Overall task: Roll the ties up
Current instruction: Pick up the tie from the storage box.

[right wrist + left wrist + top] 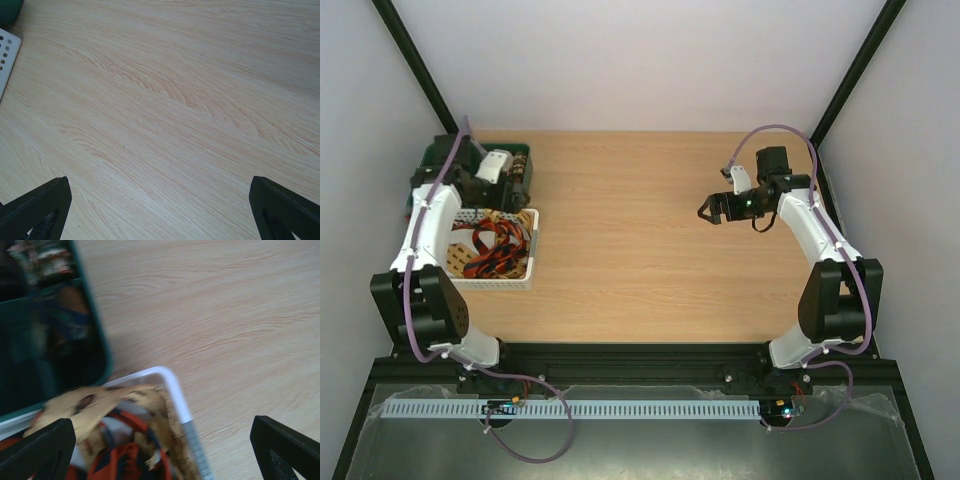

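Red-striped and tan, lying tangled as ties (495,245) inside the basket (500,281); hovering over its corner with left fingers (40,450) spread wide, seemingly for picking one out; holding right fingers (35,210) apart above the counter (650,230), probably waiting to help

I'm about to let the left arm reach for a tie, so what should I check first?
1. Left pincer open: ok, jaws wide.
2. Left pincer above the basket: ok, over its corner.
3. A tie on top to grab: ok, the red-and-black tie lies uppermost.
4. Red-and-black tie free of the tan tie: cannot tell, they overlap.
5. Right pincer open and holding nothing: ok.
6. Bare table for rolling: ok, under the right pincer.
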You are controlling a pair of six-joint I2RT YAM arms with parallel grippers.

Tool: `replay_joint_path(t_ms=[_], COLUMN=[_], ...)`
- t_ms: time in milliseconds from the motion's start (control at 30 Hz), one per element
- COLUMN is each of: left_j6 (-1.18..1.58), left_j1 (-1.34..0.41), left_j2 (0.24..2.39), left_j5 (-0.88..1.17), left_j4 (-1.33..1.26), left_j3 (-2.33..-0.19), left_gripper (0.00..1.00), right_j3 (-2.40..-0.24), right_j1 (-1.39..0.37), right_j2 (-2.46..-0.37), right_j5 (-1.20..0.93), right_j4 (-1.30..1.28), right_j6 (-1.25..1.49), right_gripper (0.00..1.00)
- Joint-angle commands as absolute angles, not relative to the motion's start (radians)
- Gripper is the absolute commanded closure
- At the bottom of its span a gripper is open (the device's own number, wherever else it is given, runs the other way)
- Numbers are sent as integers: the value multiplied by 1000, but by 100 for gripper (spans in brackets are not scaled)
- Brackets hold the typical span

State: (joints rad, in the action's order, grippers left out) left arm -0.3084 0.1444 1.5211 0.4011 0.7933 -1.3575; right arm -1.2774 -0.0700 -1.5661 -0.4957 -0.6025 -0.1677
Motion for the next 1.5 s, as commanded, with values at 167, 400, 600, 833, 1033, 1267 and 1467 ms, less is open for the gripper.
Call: replay_joint_path(t_ms=[167,400,600,833,1033,1267,1467], left_j6=[-751,-907,-963,-983,-941,-917,-903], left_j1=[418,518,516,454,418,465,548], left_j2=[1604,1672,1700,1728,1778,1755,1707], left_j5=[427,334,300,256,255,354,502], left_j4=[1124,1160,1120,1052,1006,1075,1210], left_j3=[-1430,-1367,-1299,-1202,-1205,-1337,-1547], left_gripper=[1,1,1,1,14,85,98], right_j3=[-1315,-1305,-1288,-1279,-1278,-1284,-1291], right_j1=[-66,-66,-66,-66,-66,-65,-66], right_j2=[-1595,-1596,-1588,-1587,-1585,-1582,-1587], right_j5=[-540,-545,-543,-538,-535,-525,-527], right_j4=[-623,-626,-630,-633,-637,-634,-629], right_j6=[-160,-166,-170,-174,-175,-178,-177], right_gripper=[2,1,1,1,2,1,1])
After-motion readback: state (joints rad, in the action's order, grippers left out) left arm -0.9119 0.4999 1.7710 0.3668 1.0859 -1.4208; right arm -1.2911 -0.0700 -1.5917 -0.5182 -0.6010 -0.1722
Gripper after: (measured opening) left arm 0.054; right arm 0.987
